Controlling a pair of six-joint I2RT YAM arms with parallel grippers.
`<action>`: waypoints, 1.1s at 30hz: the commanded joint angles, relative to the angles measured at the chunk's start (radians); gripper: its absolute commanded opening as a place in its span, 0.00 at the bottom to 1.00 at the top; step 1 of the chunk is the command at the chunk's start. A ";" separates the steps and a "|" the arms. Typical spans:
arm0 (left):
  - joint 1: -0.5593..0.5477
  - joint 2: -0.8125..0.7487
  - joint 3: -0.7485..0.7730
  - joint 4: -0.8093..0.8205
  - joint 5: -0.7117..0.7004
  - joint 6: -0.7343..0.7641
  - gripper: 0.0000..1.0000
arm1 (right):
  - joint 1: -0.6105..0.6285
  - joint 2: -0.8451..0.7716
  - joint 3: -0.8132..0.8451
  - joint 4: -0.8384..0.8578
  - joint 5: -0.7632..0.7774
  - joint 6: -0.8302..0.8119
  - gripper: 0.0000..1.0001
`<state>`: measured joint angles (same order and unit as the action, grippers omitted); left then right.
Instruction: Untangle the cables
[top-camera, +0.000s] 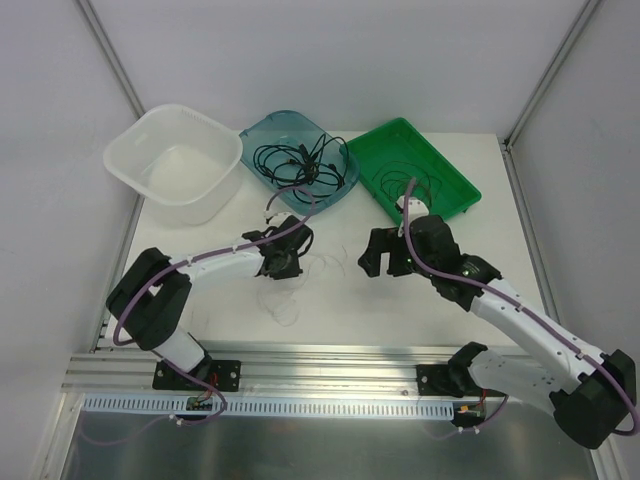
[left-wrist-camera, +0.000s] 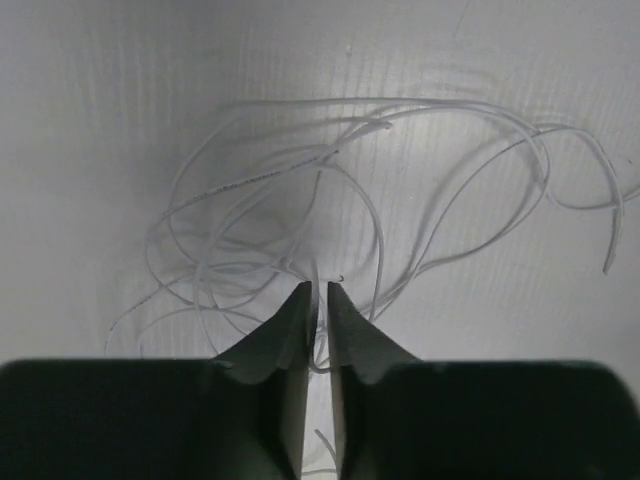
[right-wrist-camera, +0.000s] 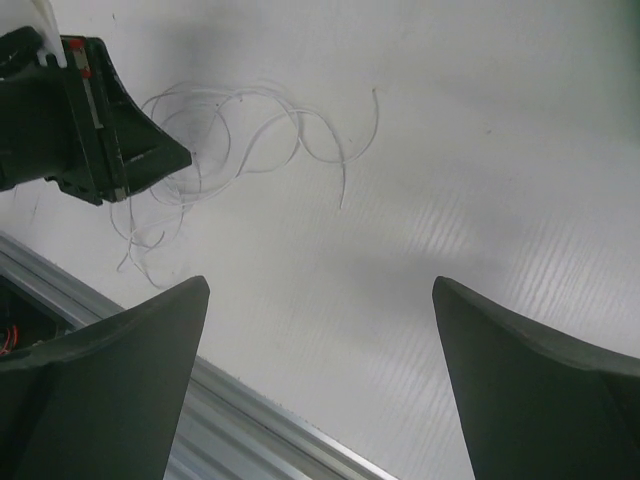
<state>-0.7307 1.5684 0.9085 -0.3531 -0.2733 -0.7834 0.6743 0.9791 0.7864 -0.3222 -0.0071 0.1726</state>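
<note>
Left gripper (left-wrist-camera: 318, 288) clamped on strand of white wire tangle (left-wrist-camera: 270, 168) lying on table (top-camera: 400, 300) — right gripper (right-wrist-camera: 320, 282) jaws wide apart, empty, hovering nearby.

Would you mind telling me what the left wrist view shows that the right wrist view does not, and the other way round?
Left wrist only: the left gripper seen from within, its jaws at a narrow slit with strands of the white cable running into it.
Right wrist only: the right gripper with jaws wide apart and nothing between them, the left gripper's outside, and the metal rail along the table edge.
Both: the same loose tangle of white cable lying on the white table.
</note>
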 joint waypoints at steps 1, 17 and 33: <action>-0.035 -0.030 0.009 -0.018 -0.023 -0.020 0.06 | 0.008 0.059 0.002 0.104 -0.030 0.004 1.00; -0.056 -0.484 0.105 -0.280 0.152 0.214 0.00 | 0.068 0.720 0.419 0.110 -0.191 -0.163 0.98; -0.035 -0.519 0.193 -0.323 0.013 0.153 0.00 | 0.114 0.547 0.162 0.432 -0.287 -0.045 0.90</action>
<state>-0.7773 1.0386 1.0573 -0.6605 -0.2169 -0.5957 0.7891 1.6386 0.9909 -0.1051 -0.2321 0.0826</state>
